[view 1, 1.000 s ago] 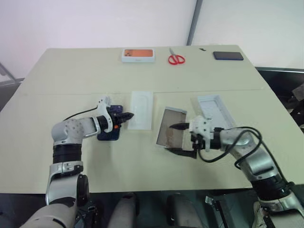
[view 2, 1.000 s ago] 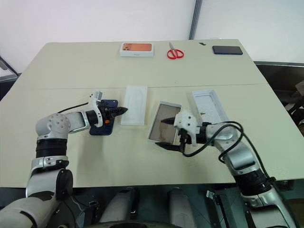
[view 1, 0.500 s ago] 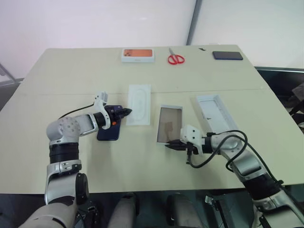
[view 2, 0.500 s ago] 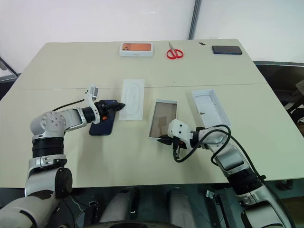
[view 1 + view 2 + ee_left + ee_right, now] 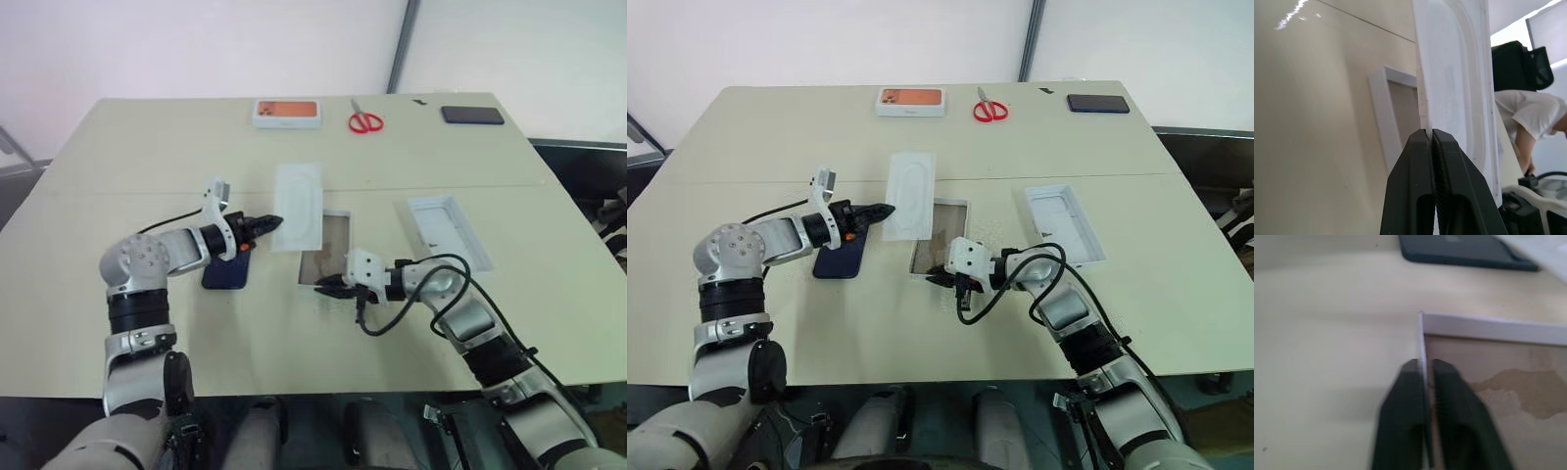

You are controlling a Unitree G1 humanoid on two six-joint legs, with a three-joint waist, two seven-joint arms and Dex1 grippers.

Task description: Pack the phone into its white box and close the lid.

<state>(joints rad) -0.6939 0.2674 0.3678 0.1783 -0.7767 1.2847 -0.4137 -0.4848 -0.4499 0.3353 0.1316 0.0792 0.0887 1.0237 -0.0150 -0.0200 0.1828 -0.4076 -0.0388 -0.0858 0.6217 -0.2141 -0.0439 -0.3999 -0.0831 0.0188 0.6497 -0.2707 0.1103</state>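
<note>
Nearest the robot, right gripper (image 5: 324, 287) has its black fingers pinched on the near wall of the box base, a shallow white tray lying hollow-side up mid-table. Just left, slim navy-blue phone (image 5: 227, 271) lies flat on the beige table (image 5: 147, 166). Above it, left gripper (image 5: 273, 222) is clamped on the edge of a flat white oval-recessed insert (image 5: 299, 217), held off the table. Right of the box base sits the white lid (image 5: 449, 231). Far edge: orange-picture box (image 5: 286, 113), red scissors (image 5: 364, 120), black slab (image 5: 472, 115).
</note>
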